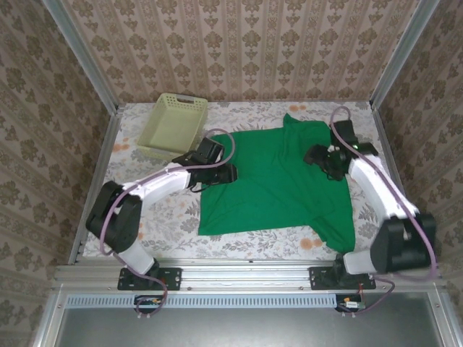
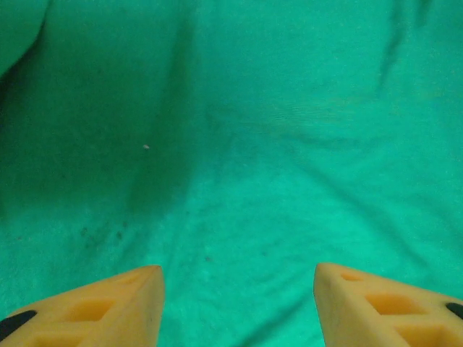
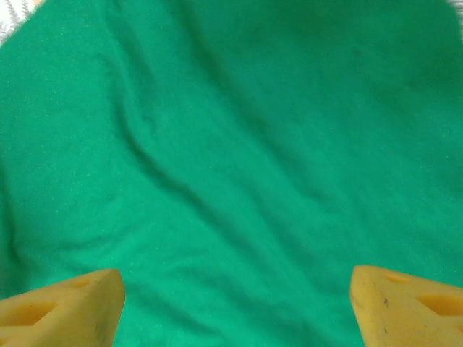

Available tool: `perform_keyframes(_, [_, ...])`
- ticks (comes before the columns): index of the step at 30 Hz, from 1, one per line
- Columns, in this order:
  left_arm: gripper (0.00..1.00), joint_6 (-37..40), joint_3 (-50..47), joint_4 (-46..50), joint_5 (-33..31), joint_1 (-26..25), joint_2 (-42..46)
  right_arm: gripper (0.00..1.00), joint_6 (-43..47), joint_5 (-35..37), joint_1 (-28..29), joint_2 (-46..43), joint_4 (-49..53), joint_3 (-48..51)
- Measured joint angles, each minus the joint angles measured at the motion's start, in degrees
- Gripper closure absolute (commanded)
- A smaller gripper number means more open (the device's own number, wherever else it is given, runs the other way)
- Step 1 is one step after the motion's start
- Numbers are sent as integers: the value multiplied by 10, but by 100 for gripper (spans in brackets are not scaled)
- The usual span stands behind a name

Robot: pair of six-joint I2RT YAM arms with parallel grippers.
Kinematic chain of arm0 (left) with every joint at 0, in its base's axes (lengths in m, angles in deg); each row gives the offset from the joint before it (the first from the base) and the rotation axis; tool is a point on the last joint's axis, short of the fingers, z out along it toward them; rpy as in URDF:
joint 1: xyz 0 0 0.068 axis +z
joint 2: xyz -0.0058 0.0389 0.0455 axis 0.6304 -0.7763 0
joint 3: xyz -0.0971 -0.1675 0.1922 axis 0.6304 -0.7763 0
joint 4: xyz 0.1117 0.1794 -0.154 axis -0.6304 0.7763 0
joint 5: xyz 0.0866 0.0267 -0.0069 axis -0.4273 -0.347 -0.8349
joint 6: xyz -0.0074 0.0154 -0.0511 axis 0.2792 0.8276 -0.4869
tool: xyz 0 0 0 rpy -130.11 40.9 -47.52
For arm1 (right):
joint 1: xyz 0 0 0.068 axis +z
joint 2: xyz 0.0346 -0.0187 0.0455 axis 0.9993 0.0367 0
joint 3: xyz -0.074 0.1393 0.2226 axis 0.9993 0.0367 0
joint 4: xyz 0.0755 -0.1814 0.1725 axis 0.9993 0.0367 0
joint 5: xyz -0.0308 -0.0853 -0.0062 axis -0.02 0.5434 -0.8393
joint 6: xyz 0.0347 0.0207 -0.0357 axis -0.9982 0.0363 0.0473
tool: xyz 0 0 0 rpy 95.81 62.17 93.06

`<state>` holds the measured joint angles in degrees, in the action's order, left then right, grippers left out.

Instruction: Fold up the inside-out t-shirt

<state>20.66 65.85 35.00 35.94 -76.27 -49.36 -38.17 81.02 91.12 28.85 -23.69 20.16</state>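
On the table (image 1: 166,217), seen from above, the shirt (image 1: 275,188) lies spread and mostly flat, bright green. One sleeve points toward the far wall and the other lies at the shirt's near right corner. A pale basket (image 1: 182,99) stands off the shirt's far left corner, apart from it. The left gripper (image 1: 221,172) is at the shirt's left edge, about halfway along it. The right gripper (image 1: 322,155) is over the shirt's right side, near the far sleeve. Neither one touches the cloth.

In the left wrist view, the shirt (image 2: 239,144) spreads under the left gripper (image 2: 239,303). Its two yellow fingers (image 2: 108,307) stand wide apart at the bottom corners, released, with nothing between them but cloth lying below. A long shallow crease runs down the shirt ahead of the fingers, and a tiny pale speck sits on the fabric to the left of that crease.

In the right wrist view, the shirt (image 3: 231,144) again lies beneath the right gripper (image 3: 235,307) — its yellow fingers (image 3: 69,311) are spread even wider and grasp nothing. Soft wrinkles run slantwise across the cloth. At the far left corner a sliver of the patterned table (image 3: 14,11) shows past the shirt's edge.
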Motion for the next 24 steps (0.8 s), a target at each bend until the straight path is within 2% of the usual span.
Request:
perform_keyframes(4, [40, -3, -12, -17, 7, 5, -27, 21, 6, -8, 0, 151, -30, -75])
perform_keyframes(7, [40, -8, -37, -28, 10, 5, -27, 21, 1, -7, -2, 212, -43, -90])
perform_keyframes(12, [39, -11, -77, -33, 9, 5, -12, 21, -34, 8, -34, 212, -71, -19])
perform_keyframes(15, [37, -5, -70, -10, 2, 6, 9, 20, -59, 13, -69, 164, -103, 37])
perform_keyframes(19, [34, 20, 35, 51, -20, 22, -7, 20, -87, 25, -104, 114, -122, 104])
perform_keyframes(24, [33, 50, 259, 81, -59, 57, -118, 20, -98, 36, -109, 80, -118, 129])
